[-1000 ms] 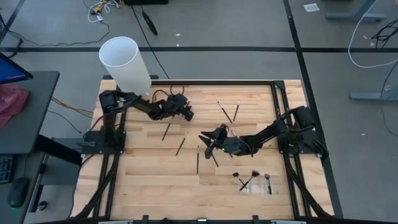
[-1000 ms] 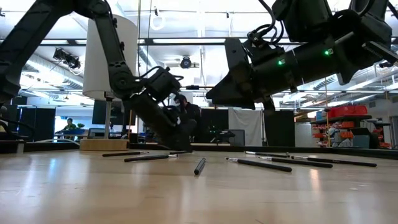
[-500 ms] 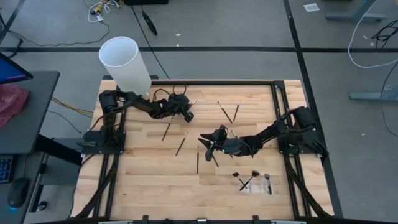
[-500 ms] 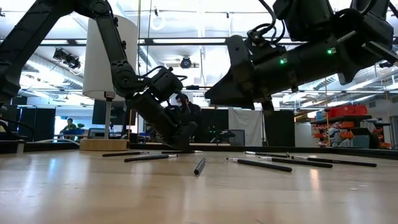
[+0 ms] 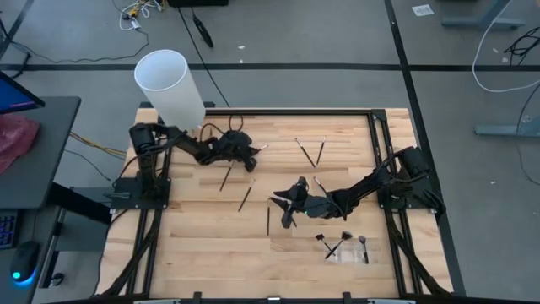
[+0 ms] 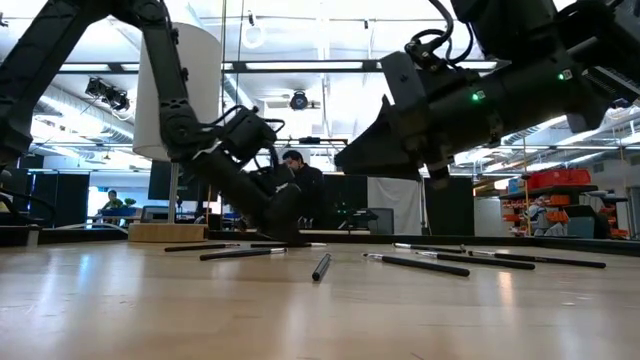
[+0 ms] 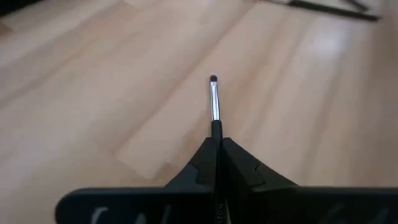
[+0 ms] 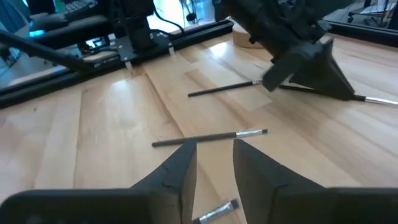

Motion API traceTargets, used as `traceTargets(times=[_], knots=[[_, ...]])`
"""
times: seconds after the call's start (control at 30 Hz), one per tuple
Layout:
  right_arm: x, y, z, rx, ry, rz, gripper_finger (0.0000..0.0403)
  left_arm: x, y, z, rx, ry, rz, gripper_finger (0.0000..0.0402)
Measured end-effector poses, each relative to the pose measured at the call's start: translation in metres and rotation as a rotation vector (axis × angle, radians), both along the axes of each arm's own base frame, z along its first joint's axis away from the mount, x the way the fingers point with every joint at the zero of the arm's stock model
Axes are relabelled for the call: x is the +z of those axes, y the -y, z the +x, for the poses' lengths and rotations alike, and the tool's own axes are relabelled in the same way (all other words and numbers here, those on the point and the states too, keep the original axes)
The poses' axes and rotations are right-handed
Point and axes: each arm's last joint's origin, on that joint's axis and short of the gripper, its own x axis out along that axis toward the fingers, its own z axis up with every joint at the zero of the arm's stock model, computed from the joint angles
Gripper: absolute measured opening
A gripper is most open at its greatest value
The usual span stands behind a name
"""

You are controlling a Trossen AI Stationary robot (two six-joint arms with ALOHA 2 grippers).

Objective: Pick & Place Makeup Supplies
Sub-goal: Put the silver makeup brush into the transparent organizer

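Observation:
Several thin dark makeup brushes lie flat on the wooden table: one, one, one, a crossed pair at the far side, and more at the near right. My left gripper, at the far left, is shut on one brush, whose pale ferrule and small tip stick out past the fingers. My right gripper hovers open above the table's middle, over a brush. My left gripper pinches the brush's dark handle between its two fingers, just behind the ferrule. The fingers slant down from the table's left and lie along the brush. The bristle end points toward the table's right; whether the brush is clear of the wood I cannot tell.
A big white cylinder stands at the table's far left corner, behind my left arm. Black cables run by the far edge. A person sits in the room beyond the table. Bare wood lies at the near left.
My left gripper has shut on the brush at the far left and moved a little toward the table's near edge. My right gripper has moved toward the table's near edge, still open.

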Motion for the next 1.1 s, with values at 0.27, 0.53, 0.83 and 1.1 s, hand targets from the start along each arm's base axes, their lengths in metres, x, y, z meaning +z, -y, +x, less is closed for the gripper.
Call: traceTargets(times=[0.27, 0.53, 0.83, 1.1], knots=[[-0.001, 0.0, 0.0, 0.0, -0.013, -0.005, 0.0105, -0.003, 0.014, -0.019, -0.089, 0.162, -0.019, 0.0005], [-0.001, 0.0, 0.0, -0.001, -0.013, -0.005, 0.0105, -0.005, 0.016, -0.025, -0.088, 0.17, 0.0, 0.001], [-0.001, 0.0, 0.0, -0.001, -0.012, -0.005, 0.0105, -0.005, 0.017, -0.025, -0.153, 0.15, 0.061, 0.0083], [-0.001, 0.001, 0.0, -0.003, -0.012, -0.006, 0.0105, -0.01, 0.025, -0.02, -0.2, 0.093, 0.221, 0.0154]])
